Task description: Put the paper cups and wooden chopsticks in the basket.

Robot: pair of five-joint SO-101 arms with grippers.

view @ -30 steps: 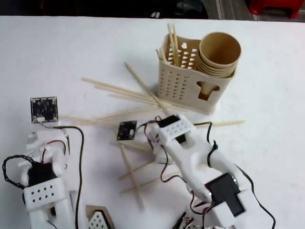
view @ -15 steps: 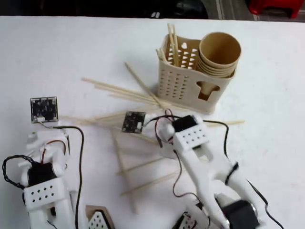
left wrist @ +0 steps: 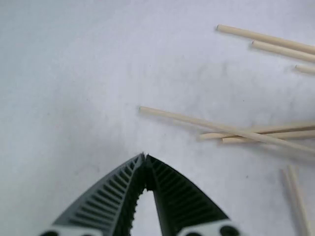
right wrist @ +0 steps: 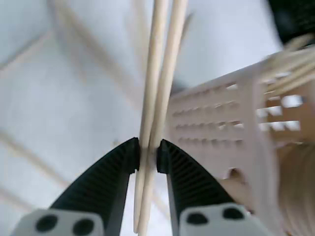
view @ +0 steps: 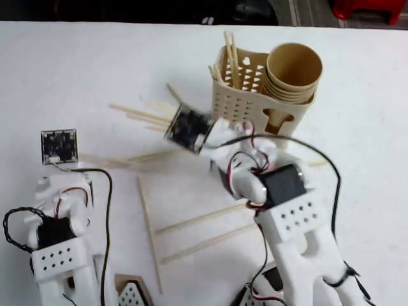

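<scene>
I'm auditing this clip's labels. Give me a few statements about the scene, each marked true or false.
1. The right pincer is shut on a chopstick pair. True.
2. Loose chopsticks lie on the table. True.
3. The paper cups lie scattered across the table. False: they sit stacked in the basket.
4. The left pincer grips a chopstick. False: it is shut on nothing.
</scene>
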